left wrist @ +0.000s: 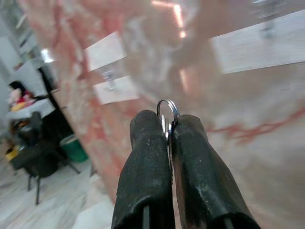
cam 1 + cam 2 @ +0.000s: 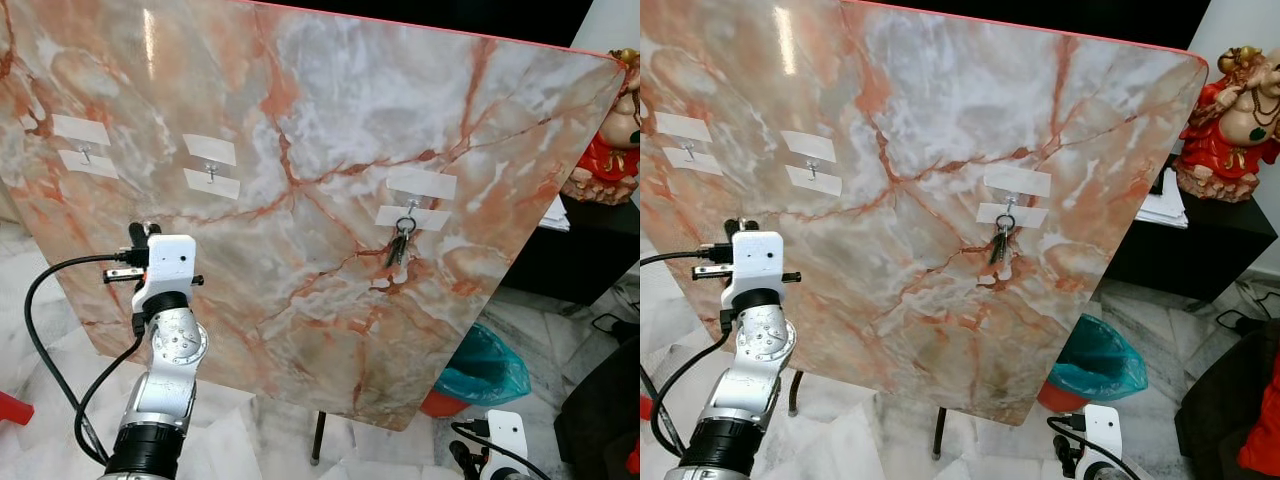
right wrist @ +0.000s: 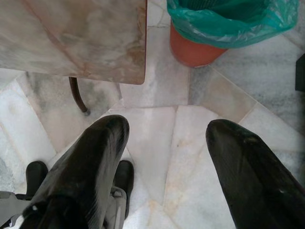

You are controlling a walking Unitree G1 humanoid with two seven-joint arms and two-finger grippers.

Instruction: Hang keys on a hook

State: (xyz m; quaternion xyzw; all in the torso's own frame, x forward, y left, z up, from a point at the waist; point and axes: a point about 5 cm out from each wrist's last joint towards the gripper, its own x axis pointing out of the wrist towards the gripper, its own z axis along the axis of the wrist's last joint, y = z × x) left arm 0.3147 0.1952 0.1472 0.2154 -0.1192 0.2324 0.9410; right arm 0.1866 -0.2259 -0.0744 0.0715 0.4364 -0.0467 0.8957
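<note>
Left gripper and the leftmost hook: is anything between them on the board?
No. In the left eye view, only bare marble board separates the left gripper, shut on a key ring, from the leftmost hook.

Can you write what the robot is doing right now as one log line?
left gripper: jaws shut on silver key ring, raised near marble board | right gripper: open, low over floor | dark key bunch: hanging on right hook

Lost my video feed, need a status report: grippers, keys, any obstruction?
Left gripper shut on key ring, raised at marble board. Right gripper open, low. Right hook holds keys; nothing blocking.
</note>
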